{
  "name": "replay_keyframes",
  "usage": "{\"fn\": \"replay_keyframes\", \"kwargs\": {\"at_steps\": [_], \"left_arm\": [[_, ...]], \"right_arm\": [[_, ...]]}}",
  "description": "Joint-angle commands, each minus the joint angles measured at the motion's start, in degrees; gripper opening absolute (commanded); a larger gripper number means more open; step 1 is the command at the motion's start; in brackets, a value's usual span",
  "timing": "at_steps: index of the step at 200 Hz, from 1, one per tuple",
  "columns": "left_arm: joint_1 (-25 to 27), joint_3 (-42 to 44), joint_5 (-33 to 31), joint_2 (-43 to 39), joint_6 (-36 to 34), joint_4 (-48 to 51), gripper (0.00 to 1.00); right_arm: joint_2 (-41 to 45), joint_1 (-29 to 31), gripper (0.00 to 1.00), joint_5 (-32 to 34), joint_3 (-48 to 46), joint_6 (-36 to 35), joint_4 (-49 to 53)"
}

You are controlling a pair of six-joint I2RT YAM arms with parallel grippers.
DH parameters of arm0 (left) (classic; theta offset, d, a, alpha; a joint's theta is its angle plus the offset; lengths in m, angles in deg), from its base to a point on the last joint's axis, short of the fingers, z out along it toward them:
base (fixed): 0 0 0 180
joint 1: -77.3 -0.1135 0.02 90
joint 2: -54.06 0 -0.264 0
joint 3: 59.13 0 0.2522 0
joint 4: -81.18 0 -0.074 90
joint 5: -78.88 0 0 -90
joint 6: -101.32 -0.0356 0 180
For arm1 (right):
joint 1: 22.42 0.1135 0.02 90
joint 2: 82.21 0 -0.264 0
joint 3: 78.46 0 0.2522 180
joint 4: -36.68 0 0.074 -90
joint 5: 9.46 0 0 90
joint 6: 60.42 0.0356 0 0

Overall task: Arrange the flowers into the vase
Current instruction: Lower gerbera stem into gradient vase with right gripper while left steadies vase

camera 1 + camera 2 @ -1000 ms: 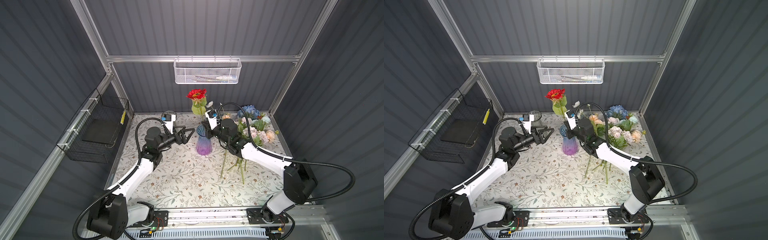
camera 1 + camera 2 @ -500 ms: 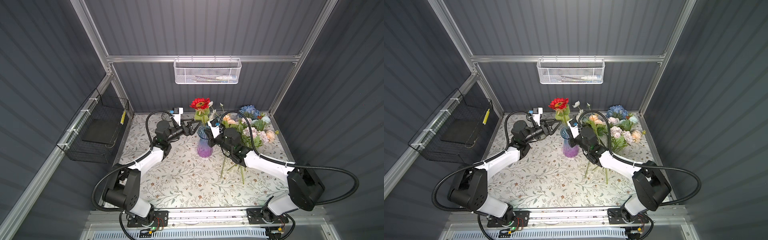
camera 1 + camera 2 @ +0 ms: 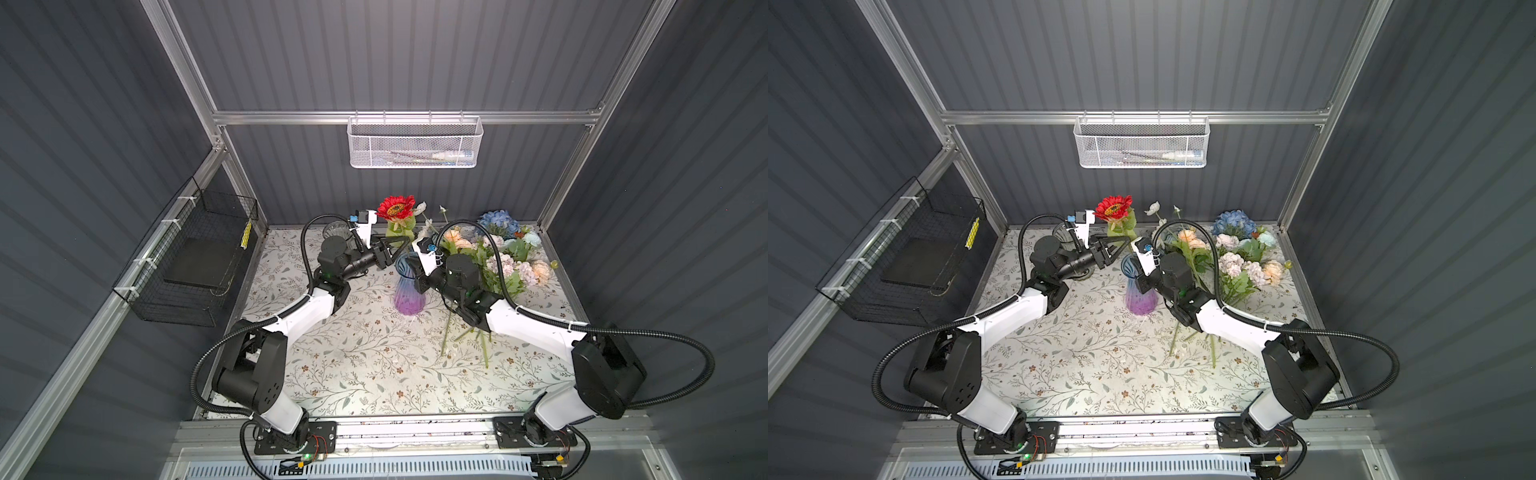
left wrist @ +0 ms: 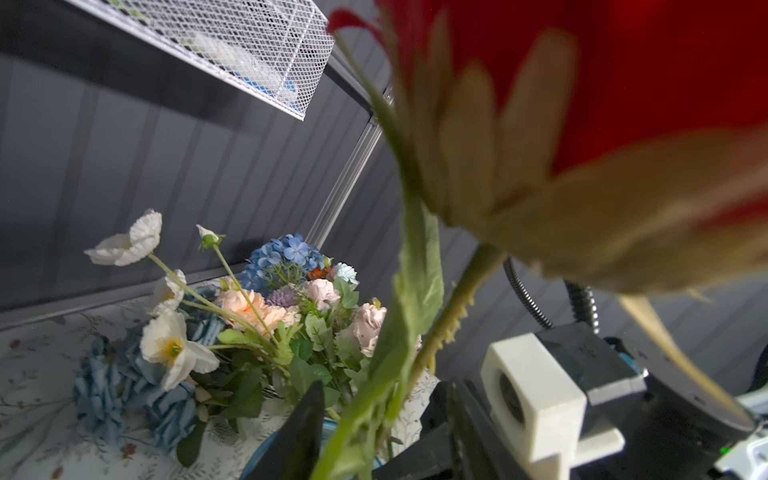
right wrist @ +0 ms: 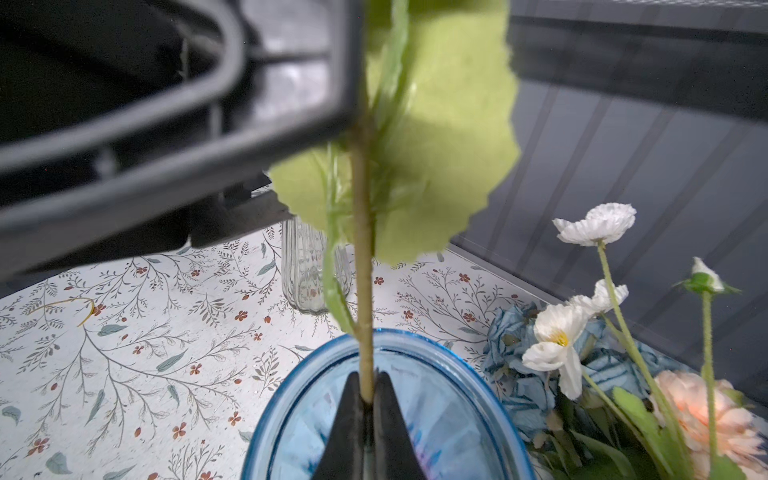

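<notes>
Clamped shut on the red flower (image 3: 395, 208) stem with the right fingers (image 5: 351, 411), right at the mouth of the vase (image 3: 407, 291). Being gripped higher too, at the leaves above the vase, by the left fingers (image 3: 401, 246), still closing around the stem. Held upright over the vase, bloom topmost. Heaped on the worktop (image 3: 365, 353) beside the vase: other flowers (image 3: 503, 257).

Noted smooth, glossy tinted glass on the vase (image 3: 409, 286). Found matt fabric petals and leaves, plus a slightly rough, plastic-looking stem, on the red flower (image 3: 395, 208) above it. Recorded matt black plastic on the left tool (image 3: 405, 244) and the right tool (image 5: 365, 392) at its mouth. Logged clear ribbed glass in the jar (image 5: 305, 272) behind it, and a matt printed covering on the table (image 3: 374, 357) beneath.
</notes>
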Motion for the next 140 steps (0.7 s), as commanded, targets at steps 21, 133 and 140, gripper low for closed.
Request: {"fn": "replay_keyframes", "kwargs": {"at_steps": [21,133,140], "left_arm": [[0.1,-2.8,1.1,-0.1,-2.1,1.0,0.22],[1.0,1.3,-7.2,-1.9,-9.7,4.8,0.07],[1.4,2.0,-8.3,-2.0,-10.7,4.7,0.08]], "right_arm": [[-0.9,0.5,0.00,-1.0,1.0,-0.9,1.9],[4.6,0.4,0.71,1.5,-0.8,0.1,2.7],[5.6,0.3,0.74,2.0,-1.3,0.2,2.7]]}}
